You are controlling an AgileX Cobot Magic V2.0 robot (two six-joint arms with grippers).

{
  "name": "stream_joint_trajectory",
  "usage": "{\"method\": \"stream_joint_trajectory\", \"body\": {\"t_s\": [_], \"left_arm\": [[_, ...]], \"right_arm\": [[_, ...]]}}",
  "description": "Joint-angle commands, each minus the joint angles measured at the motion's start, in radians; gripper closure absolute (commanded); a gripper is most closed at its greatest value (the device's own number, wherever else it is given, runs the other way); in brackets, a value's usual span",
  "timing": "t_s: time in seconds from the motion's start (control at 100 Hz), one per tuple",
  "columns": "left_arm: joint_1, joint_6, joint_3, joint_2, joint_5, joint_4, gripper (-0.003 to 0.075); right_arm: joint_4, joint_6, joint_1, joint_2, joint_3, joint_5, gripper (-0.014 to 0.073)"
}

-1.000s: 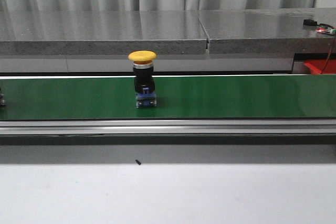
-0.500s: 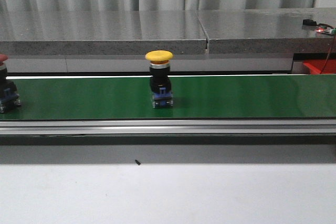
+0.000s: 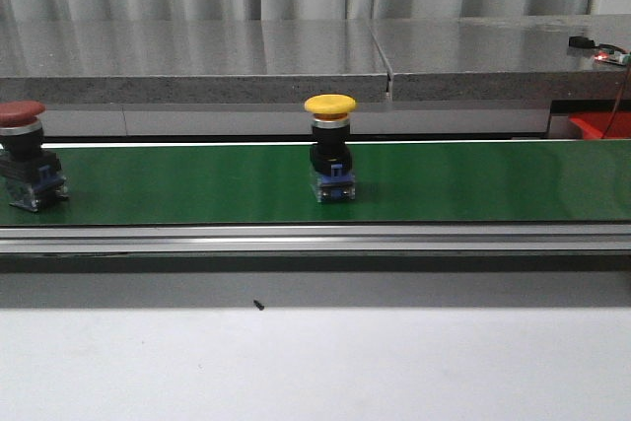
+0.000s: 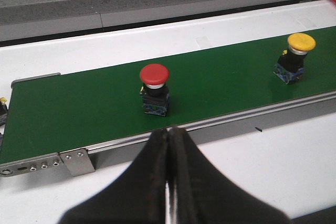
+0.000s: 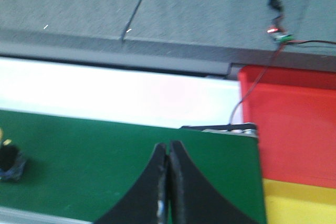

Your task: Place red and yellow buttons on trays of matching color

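Note:
A yellow button (image 3: 330,158) stands upright near the middle of the green belt (image 3: 473,179); it also shows in the left wrist view (image 4: 294,58). A red button (image 3: 25,153) stands further left on the belt, also in the left wrist view (image 4: 155,88). My left gripper (image 4: 170,130) is shut and empty, in front of the belt, short of the red button. My right gripper (image 5: 168,145) is shut and empty over the belt's right end. The red tray (image 5: 294,124) and yellow tray (image 5: 299,203) lie just past that end. Only the yellow button's dark base (image 5: 10,163) shows in the right wrist view.
A grey stone shelf (image 3: 296,56) runs behind the belt, with a small circuit board and wires (image 3: 606,54) at its right end. The belt's metal rail (image 3: 315,237) and a white table surface (image 3: 315,362) lie in front. A small black speck (image 3: 258,305) lies on the table.
The belt carried the yellow button to the right. The red button came into view at the left and moved right. Neither gripper shows in the earlier frames.

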Motion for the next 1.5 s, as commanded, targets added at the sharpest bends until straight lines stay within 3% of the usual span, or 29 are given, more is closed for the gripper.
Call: {"method": "stream_joint_trajectory", "body": {"t_s": [0.0,0.1,0.17,0.36,0.43,0.72,0.85,1.3,1.49], "left_arm": [[-0.009,-0.01,-0.025,0.008,-0.066,-0.021,0.0739],[-0.009,-0.01,-0.025,0.008,-0.066,-0.021,0.0739],[-0.009,-0.01,-0.025,0.008,-0.066,-0.021,0.0739],[-0.009,-0.01,-0.025,0.008,-0.066,-0.021,0.0739],[-0.009,-0.01,-0.025,0.008,-0.066,-0.021,0.0739],[-0.009,-0.01,-0.025,0.008,-0.066,-0.021,0.0739],[-0.009,-0.01,-0.025,0.008,-0.066,-0.021,0.0739],[-0.009,-0.01,-0.025,0.008,-0.066,-0.021,0.0739],[-0.009,-0.01,-0.025,0.008,-0.066,-0.021,0.0739]], "right_arm": [[-0.016,-0.018,0.043,0.059,-0.092,-0.004,0.0657],[-0.016,-0.018,0.087,0.13,-0.159,0.054,0.061],[-0.015,-0.018,0.115,0.181,-0.204,0.095,0.0528],[-0.003,-0.019,0.177,0.326,-0.327,0.23,0.0123],[0.005,-0.025,0.197,0.382,-0.376,0.294,0.0041],[0.201,-0.178,0.234,0.6,-0.557,0.499,0.0034],[0.224,-0.198,0.234,0.692,-0.633,0.555,0.0034],[0.267,-0.238,0.234,0.879,-0.684,0.493,0.0037],[0.253,-0.243,0.233,0.904,-0.684,0.443,0.0223]]}}
